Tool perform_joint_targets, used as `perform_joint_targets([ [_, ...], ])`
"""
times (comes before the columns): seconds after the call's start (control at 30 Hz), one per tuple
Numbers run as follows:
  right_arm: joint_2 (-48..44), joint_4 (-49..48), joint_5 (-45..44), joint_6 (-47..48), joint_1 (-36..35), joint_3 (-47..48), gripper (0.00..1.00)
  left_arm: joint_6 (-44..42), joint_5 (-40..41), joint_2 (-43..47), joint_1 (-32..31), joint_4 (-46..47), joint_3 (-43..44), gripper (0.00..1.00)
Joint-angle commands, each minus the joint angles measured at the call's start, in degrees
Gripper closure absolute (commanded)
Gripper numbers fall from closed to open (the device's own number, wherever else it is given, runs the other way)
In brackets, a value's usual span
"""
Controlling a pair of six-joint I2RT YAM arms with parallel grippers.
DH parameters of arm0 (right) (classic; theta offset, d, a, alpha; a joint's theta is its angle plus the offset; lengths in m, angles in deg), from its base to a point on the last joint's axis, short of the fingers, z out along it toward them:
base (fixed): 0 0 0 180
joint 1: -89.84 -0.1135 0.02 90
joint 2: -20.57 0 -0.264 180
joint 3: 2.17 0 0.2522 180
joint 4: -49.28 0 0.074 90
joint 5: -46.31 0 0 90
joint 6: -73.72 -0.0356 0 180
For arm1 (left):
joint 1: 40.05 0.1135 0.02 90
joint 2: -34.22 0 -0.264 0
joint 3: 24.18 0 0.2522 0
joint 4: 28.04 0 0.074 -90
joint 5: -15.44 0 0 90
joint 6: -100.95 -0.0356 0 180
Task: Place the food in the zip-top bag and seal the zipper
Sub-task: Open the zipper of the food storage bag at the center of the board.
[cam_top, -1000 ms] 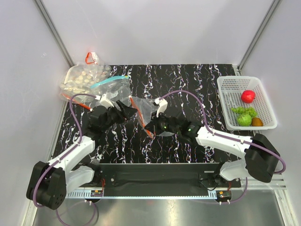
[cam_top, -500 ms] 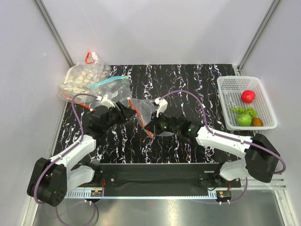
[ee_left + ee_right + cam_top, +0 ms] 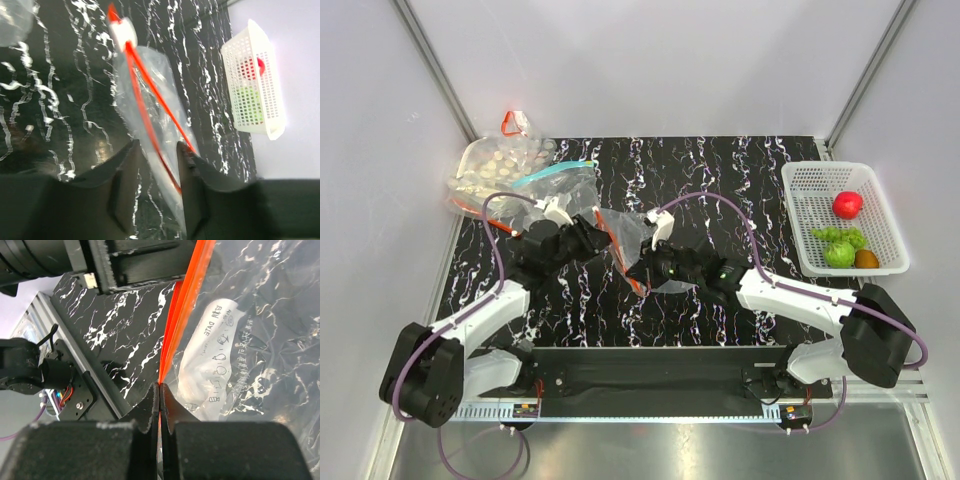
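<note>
The zip-top bag (image 3: 638, 238) is held up above the black marbled table (image 3: 740, 170) near its middle, between the 2 arms, with its red-orange zipper (image 3: 620, 252) running along the side facing the left arm. The right gripper (image 3: 642, 274) has its fingers pressed tight together on the near end of that zipper – in the right wrist view the 2 black fingertips (image 3: 151, 399) meet with only the red strip (image 3: 175, 325) between them, and a white printed label (image 3: 212, 352) shows through the clear plastic beside it. The left gripper (image 3: 594, 234) sits at the far part of the bag's mouth; in the left wrist view its fingers (image 3: 124, 186) stand apart on either side of the bag edge (image 3: 160, 95), and the 2 red tracks of the zipper (image 3: 142, 112) pass through the gap, spreading apart from each other, so the mouth is not sealed. The food is not in the bag – all 4 pieces lie in the white basket (image 3: 798, 178) at the table's right edge: the red round fruit (image 3: 847, 204) farthest back, then the green grape bunch (image 3: 827, 235), the green roundish piece (image 3: 840, 254) and the brown-orange ball (image 3: 866, 259). At the far left corner a clear bag with a teal zipper (image 3: 558, 178) overlaps a bag of pale beige round pieces (image 3: 495, 165).
</note>
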Motion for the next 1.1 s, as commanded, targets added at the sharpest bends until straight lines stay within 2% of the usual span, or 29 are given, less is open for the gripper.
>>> perform_joint_targets([
  [0.0,0.47,-2.37,2.67,1.14,0.12,2.33,1.00,-1.47,2.16,-0.77,-1.58,3.57,3.53,0.71],
  [0.03,0.21,-2.20,2.67,1.22,0.21,2.25,1.00,-1.65,2.60,-0.68,-1.75,3.48,3.61,0.85],
  [0.1,0.03,-1.93,2.06,1.40,0.21,2.16,0.97,-2.44,3.21,-0.33,-1.76,2.26,4.14,0.96],
  [0.13,-0.49,-1.59,1.62,1.40,0.21,2.07,0.82,-2.88,3.82,-0.16,-1.84,1.47,4.23,1.00],
  [0.2,-0.94,-0.97,0.13,1.84,0.21,2.24,0.71,-4.19,4.97,1.59,-2.19,-1.42,5.19,1.00],
  [0.23,-1.46,0.60,-0.75,1.93,0.21,2.51,0.62,-5.77,6.80,2.39,-2.98,-2.39,5.46,1.00],
  [0.4,-2.43,6.85,-6.37,3.59,0.12,7.06,0.52,-11.65,12.96,7.13,-7.46,-10.22,9.32,1.00],
  [0.5,-2.43,9.40,-6.21,4.74,0.21,9.53,0.46,-14.30,17.44,8.54,-11.41,-14.09,11.87,1.00],
  [0.73,-2.17,10.37,-5.95,5.00,0.12,13.40,0.44,-17.12,22.01,11.18,-15.99,-19.27,15.56,1.00],
  [0.93,-2.43,9.05,-4.71,4.74,0.12,14.20,0.35,-19.05,25.27,11.45,-18.10,-22.97,17.85,1.00],
  [1.07,-1.29,9.58,-5.07,4.91,0.12,15.42,0.36,-18.79,25.36,11.62,-19.16,-23.76,18.47,1.00],
])
